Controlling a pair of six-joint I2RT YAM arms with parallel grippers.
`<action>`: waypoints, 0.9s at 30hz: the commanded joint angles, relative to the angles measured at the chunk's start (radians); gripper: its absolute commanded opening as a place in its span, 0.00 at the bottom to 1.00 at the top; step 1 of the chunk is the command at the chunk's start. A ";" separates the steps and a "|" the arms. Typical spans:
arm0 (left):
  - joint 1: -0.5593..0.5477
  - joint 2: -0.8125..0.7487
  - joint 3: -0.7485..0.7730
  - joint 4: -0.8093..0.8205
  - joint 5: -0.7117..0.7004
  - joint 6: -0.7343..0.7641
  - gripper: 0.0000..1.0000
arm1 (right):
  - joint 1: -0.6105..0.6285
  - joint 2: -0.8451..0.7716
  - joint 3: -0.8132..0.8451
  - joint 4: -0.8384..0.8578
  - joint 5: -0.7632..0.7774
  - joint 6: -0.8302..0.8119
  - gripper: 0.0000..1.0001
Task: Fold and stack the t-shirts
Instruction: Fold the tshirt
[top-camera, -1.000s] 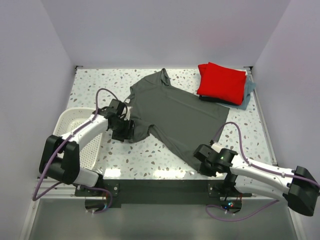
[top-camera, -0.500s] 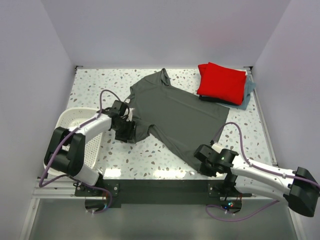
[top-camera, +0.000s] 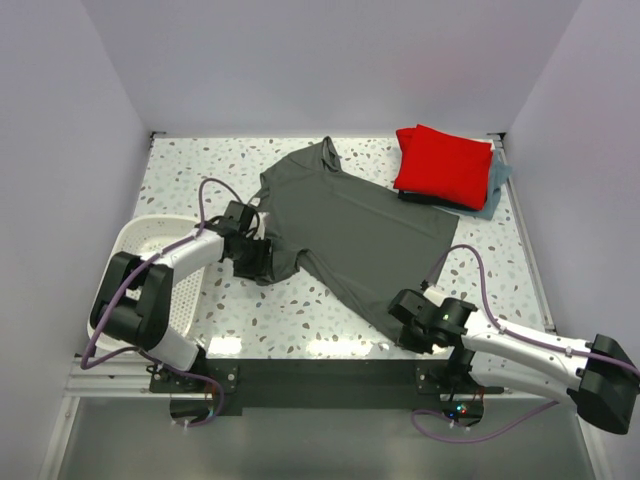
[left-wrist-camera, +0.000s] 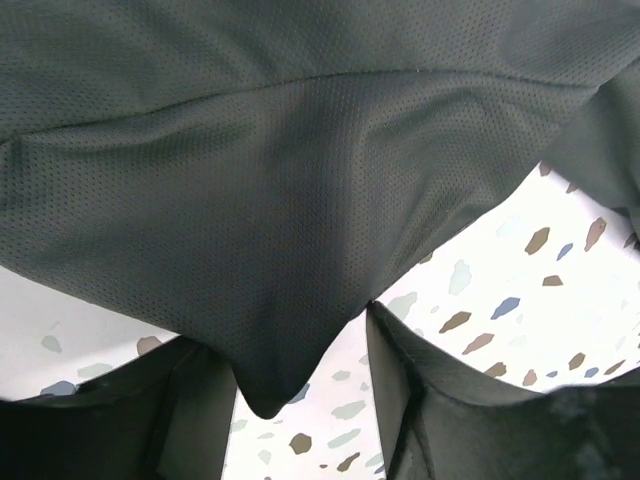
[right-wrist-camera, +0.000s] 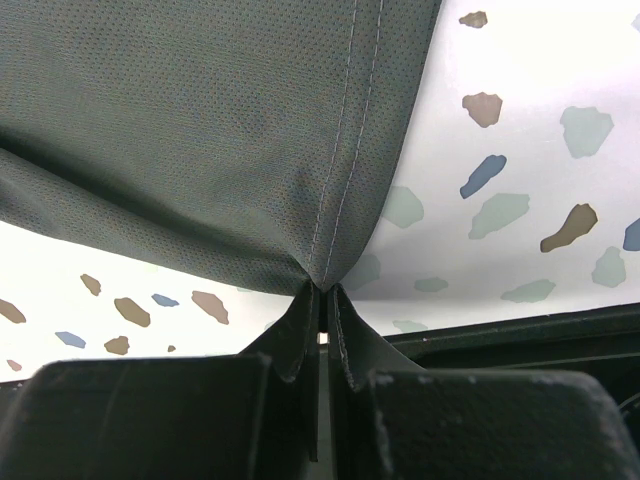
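Dark grey t-shirt (top-camera: 350, 225) lying spread on worktop (top-camera: 190, 165). Right gripper (right-wrist-camera: 322, 292) pinching hem corner, jaws closed. Left gripper (left-wrist-camera: 290, 345) straddling sleeve tip, jaws apart: seating cloth deeper advisable before closing, lifting.

Shirt (top-camera: 350, 225) flat on table (top-camera: 300, 310), sleeve tip between fingers of left gripper (top-camera: 259, 262), hem corner in right gripper (right-wrist-camera: 322, 300). Stack (top-camera: 440, 165) well beyond right gripper, at far right corner. Basket (top-camera: 125, 240) left of left gripper, on table's left edge.
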 joint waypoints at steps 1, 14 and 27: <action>0.009 -0.010 -0.003 0.050 0.010 -0.023 0.52 | 0.002 0.005 -0.007 0.003 0.045 0.020 0.00; 0.030 -0.085 0.086 -0.150 -0.022 0.023 0.04 | 0.002 -0.061 0.016 -0.066 0.045 0.027 0.00; 0.072 -0.252 0.131 -0.390 -0.113 0.033 0.02 | 0.002 0.003 0.073 -0.114 0.008 -0.029 0.00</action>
